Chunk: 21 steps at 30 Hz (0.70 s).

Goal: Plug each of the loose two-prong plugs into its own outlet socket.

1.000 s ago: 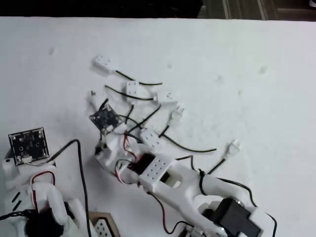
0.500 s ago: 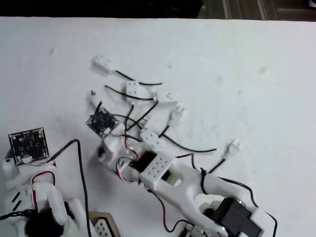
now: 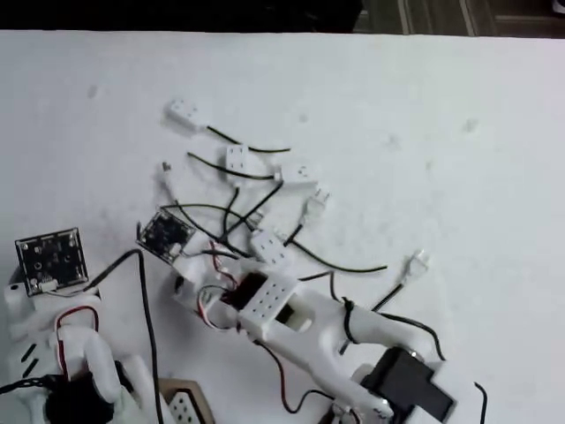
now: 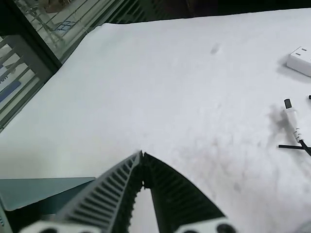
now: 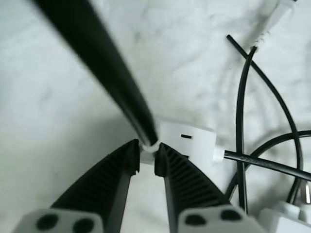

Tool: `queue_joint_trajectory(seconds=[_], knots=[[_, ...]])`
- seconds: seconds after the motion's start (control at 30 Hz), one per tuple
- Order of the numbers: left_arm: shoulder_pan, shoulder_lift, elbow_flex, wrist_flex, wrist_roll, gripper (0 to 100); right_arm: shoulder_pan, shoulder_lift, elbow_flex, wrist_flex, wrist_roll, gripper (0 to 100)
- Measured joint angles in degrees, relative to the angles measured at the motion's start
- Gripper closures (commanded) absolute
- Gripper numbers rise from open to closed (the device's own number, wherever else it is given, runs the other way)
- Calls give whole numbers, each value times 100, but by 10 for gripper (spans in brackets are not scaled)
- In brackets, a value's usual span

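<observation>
White plug point(image 5: 147, 154) pinched in right jaws, touching socket point(image 5: 189, 141) ahead; insertion apparently in hand, aligned push needed. Left jaws pressed together.

From overhead, the high camera looks steeply down on the white table point(image 3: 441, 132), with both arms at its near edge. The left wrist camera rides low behind the closed left gripper point(image 4: 142, 154) and faces out across the tabletop; it shares a loose plug point(image 4: 291, 114) with the high view. The right wrist camera hangs very close, looking down past the right gripper point(image 5: 147, 145), pinched on a white plug at a white socket point(image 5: 189, 141) among black cords point(image 5: 240, 121).

place: lab or workshop bench | evidence: white table point(image 3: 459, 106), exposed circuit board point(image 3: 51, 258), slatted blinds point(image 4: 116, 12)
</observation>
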State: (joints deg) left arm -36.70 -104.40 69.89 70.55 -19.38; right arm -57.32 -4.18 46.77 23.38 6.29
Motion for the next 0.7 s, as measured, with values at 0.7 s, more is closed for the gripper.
queue_joint_trajectory(seconds=[0.7], knots=[[0, 0, 422, 0, 0, 977, 440, -967, -387, 1327, 53, 982]])
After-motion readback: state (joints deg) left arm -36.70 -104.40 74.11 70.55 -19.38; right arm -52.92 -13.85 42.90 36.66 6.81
